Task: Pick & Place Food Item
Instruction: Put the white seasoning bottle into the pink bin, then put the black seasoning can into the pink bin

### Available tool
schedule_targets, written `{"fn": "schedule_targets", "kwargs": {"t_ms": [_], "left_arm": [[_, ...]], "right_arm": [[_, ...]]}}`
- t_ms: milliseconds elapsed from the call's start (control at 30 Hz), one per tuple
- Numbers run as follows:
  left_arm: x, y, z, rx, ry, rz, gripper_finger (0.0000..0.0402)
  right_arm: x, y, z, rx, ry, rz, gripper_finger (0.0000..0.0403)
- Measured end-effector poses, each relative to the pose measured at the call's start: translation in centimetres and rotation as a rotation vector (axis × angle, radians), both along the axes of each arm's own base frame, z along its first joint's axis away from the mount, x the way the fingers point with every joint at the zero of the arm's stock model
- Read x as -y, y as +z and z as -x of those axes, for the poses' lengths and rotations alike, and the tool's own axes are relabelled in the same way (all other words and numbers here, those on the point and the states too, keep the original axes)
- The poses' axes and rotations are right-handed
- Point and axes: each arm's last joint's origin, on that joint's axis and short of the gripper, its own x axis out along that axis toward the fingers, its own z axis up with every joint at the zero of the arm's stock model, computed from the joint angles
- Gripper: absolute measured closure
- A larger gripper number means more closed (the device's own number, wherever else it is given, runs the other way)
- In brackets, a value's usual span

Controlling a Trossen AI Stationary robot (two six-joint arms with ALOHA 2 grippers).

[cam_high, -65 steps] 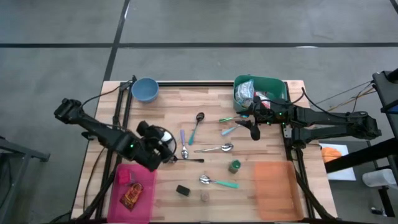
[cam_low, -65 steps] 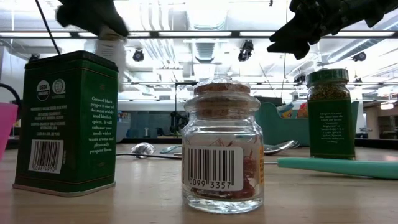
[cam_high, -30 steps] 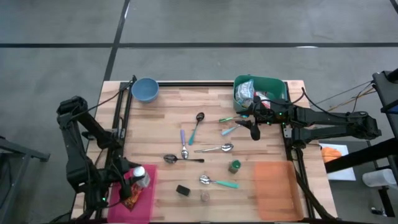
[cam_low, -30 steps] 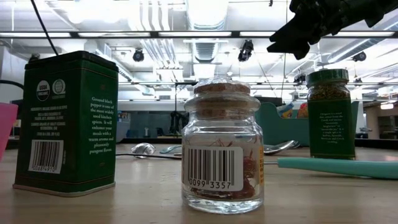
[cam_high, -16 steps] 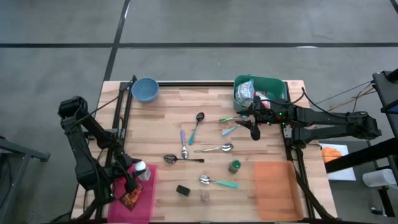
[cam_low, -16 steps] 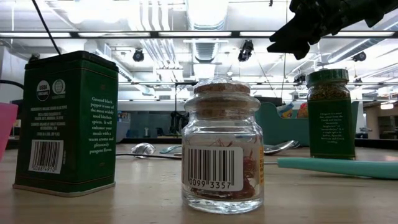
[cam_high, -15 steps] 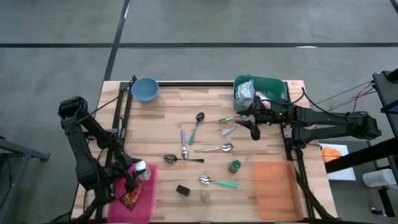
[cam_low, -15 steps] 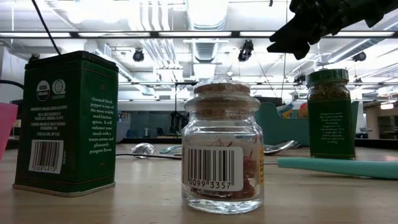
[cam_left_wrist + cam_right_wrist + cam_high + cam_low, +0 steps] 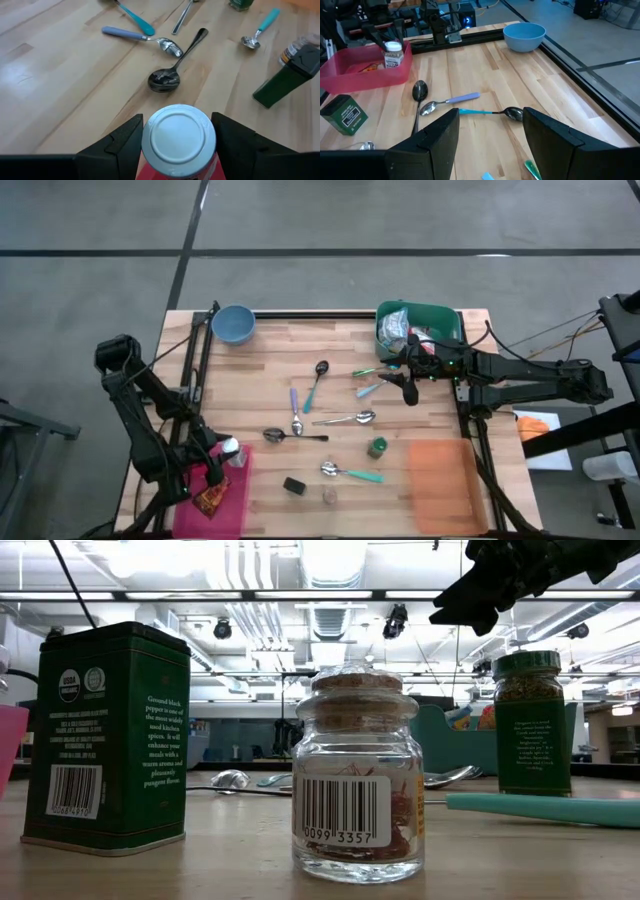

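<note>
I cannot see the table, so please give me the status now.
Left gripper shut on white-capped jar, over pink bin. Right gripper open, idle near green bin. Nothing in the way.

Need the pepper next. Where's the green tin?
High view: the green tin lies near the table's front edge, between the pink tray and the cork-topped jar.

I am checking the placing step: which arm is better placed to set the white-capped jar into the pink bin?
Left. The left end effector grips the white-capped jar right above the pink bin. The right end effector hangs empty near the green bin, far across the table.
</note>
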Motion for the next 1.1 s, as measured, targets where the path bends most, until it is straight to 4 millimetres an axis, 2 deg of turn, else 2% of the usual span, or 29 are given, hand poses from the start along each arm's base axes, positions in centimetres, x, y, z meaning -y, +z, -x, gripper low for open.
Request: {"fn": "schedule_targets", "kwargs": {"t_ms": [267, 567, 733, 900, 1100], "left_arm": [[0.2, -0.1, 0.0, -0.021, -0.02, 0.003, 0.0184], [0.2, -0.1, -0.1, -0.015, -0.02, 0.008, 0.0108], [0.4, 0.0, -0.1, -0.014, -0.02, 0.02, 0.0086], [0.9, 1.0, -0.3, -0.011, -0.039, 0.028, 0.0083], [2.0, 3.5, -0.9, -0.011, -0.094, 0.014, 0.0083]], "right_arm": [[0.0, 0.0, 0.0, 0.0, 0.0, 0.0, 0.0189], [0.0, 0.0, 0.0, 0.0, 0.0, 0.0, 0.0189], [0.0, 0.0, 0.0, 0.0, 0.0, 0.0, 0.0189], [0.0, 0.0, 0.0, 0.0, 0.0, 0.0, 0.0189], [0.0, 0.0, 0.0, 0.0, 0.0, 0.0, 0.0189]]}}
